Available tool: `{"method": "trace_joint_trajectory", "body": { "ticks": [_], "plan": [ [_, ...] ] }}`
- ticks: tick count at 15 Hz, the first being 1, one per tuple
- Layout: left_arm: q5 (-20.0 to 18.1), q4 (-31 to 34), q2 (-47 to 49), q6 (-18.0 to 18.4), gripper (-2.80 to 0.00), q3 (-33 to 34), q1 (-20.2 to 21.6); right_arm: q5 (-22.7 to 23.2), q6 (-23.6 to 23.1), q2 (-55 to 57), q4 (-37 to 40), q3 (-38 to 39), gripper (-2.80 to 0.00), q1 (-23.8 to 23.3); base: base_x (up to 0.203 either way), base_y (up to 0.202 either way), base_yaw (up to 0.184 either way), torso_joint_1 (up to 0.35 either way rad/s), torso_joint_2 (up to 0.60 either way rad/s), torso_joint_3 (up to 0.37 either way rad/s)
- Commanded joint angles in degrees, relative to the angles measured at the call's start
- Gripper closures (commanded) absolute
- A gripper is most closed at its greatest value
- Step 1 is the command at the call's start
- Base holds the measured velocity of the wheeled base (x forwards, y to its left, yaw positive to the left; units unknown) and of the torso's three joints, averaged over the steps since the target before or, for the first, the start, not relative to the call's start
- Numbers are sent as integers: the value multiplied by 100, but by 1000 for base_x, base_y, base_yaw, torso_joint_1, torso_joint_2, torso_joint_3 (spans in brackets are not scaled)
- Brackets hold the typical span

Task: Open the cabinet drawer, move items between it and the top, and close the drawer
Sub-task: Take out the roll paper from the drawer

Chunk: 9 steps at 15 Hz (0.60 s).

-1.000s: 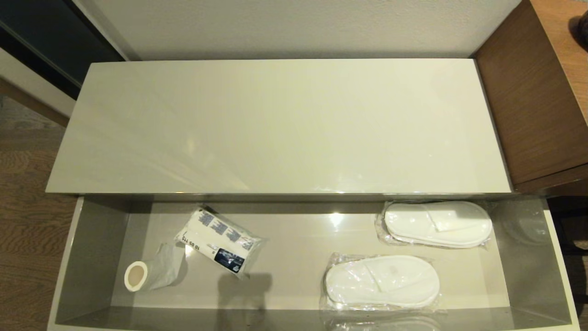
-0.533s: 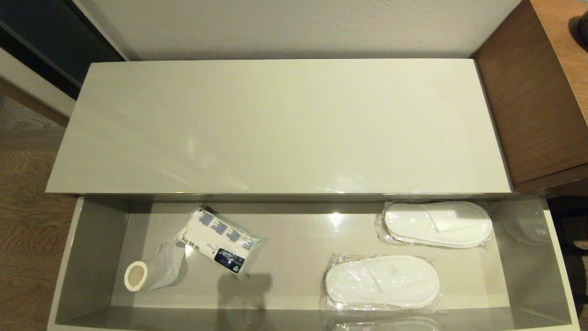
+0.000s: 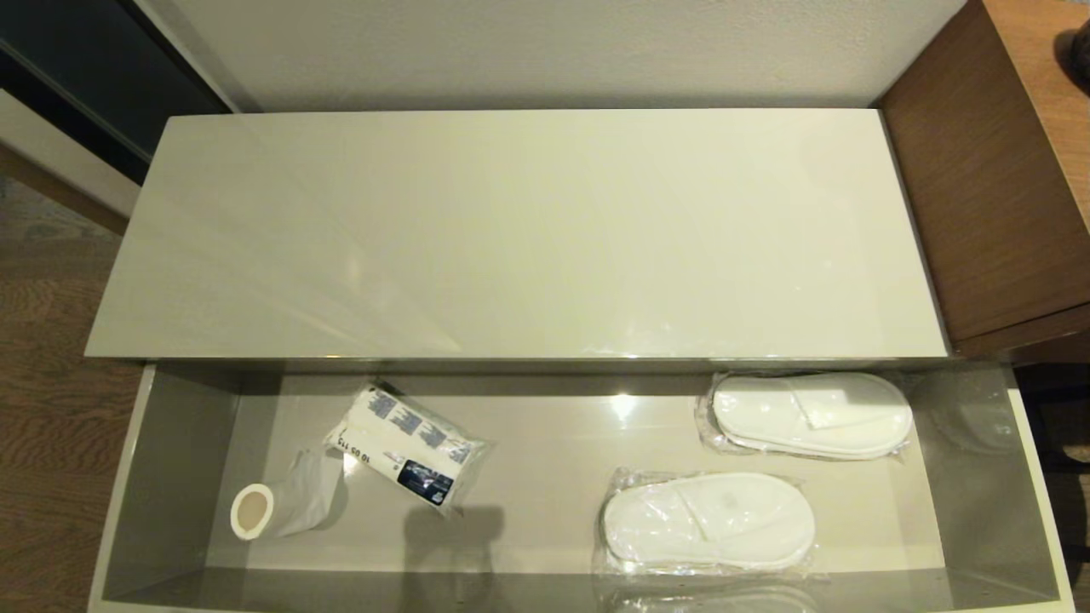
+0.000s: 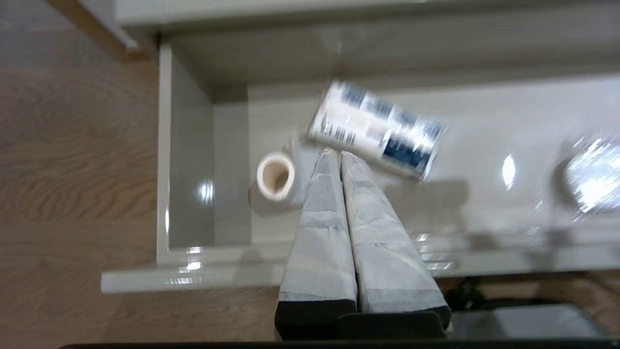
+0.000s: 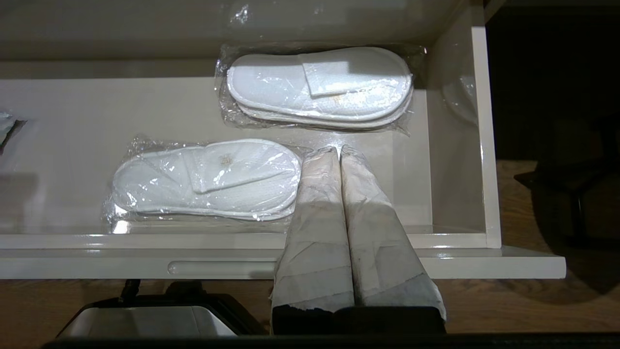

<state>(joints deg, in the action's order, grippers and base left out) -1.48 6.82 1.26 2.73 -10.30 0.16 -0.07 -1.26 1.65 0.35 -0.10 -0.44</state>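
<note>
The cabinet drawer stands pulled out below the glossy beige top, which is bare. In the drawer's left part lies a nearly used-up toilet-paper roll with a loose tail. Two packs of white slippers lie at the right, one at the back and one nearer the front. Neither gripper shows in the head view. My left gripper is shut and empty, above the drawer's front near the toilet-paper roll. The right gripper, also shut and empty, hangs over the front beside the nearer slippers.
A white packet with blue printing lies beside the roll. A brown wood-grain desk adjoins the cabinet on the right. Wooden floor lies to the left, and a pale wall runs behind the top.
Nothing has moved in the head view; the drawer's contents lie as before and no arm has come into sight.
</note>
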Motion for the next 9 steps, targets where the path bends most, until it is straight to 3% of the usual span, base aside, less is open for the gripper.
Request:
{"method": "trace_joint_trajectory", "body": {
  "ticks": [1, 5, 7, 9],
  "plan": [
    [-1, 538, 537, -315, 0, -970, 7, -1, -6, 11, 0, 1, 0, 0, 0, 0, 0, 0, 0, 0],
    [681, 2505, 2743, -924, 0, -2592, 48, -1, 3, 12, 0, 1, 0, 0, 0, 0, 0, 0, 0, 0],
    [924, 3042, 3597, -1114, 0, -2843, 61, -1, 3, 11, 0, 1, 0, 0, 0, 0, 0, 0, 0, 0],
    [963, 3101, 4491, -1439, 0, -2974, 71, -1, 3, 20, 0, 1, 0, 0, 0, 0, 0, 0, 0, 0]
  ]
}}
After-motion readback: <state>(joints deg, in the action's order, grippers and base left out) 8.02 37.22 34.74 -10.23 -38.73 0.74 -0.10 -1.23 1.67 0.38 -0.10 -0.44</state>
